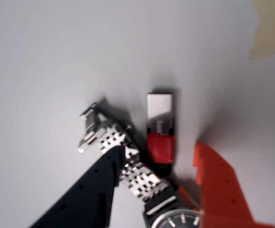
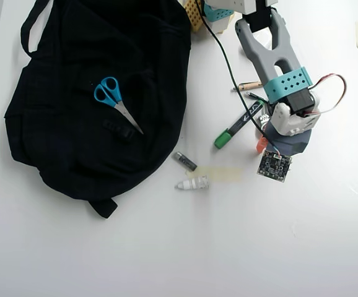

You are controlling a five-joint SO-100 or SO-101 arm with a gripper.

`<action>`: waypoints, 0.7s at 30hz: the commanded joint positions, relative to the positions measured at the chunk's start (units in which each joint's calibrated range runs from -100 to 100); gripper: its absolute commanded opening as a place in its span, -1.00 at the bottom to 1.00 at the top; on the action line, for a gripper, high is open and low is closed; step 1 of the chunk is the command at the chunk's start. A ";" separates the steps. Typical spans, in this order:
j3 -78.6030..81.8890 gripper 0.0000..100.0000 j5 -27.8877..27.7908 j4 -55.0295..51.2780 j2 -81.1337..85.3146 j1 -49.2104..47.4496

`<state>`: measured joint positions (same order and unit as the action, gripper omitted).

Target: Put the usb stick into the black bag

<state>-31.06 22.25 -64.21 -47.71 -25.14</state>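
The usb stick (image 1: 160, 130), red with a silver metal end, lies on the white table in the wrist view. My gripper (image 1: 159, 149) is open and low over it. The black finger (image 1: 92, 190) is on its left and the orange finger (image 1: 218, 185) on its right, neither touching it. In the overhead view the gripper (image 2: 262, 137) is at the right and its body hides the stick. The black bag (image 2: 74, 124) lies far to the left, with blue scissors (image 2: 114, 99) resting on it.
A steel-bracelet watch (image 1: 128, 166) lies under the black finger, right beside the stick. Between gripper and bag lie a green marker (image 2: 238, 129), a dark grey cylinder (image 2: 184, 161), a white ribbed piece (image 2: 192, 183) and a strip of tape (image 2: 219, 174).
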 commanded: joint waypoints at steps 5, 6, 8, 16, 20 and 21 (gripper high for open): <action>2.76 -0.61 0.04 0.13 -0.43 0.38; 2.76 -0.61 0.09 0.13 -0.43 0.31; 2.76 -0.61 0.09 0.13 -0.43 0.23; 2.58 -0.61 0.35 2.37 -0.43 0.38; 1.86 -0.61 0.14 3.49 -1.92 0.68; 1.77 -0.61 0.14 3.57 -2.50 0.75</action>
<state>-29.27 22.69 -61.40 -48.04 -24.84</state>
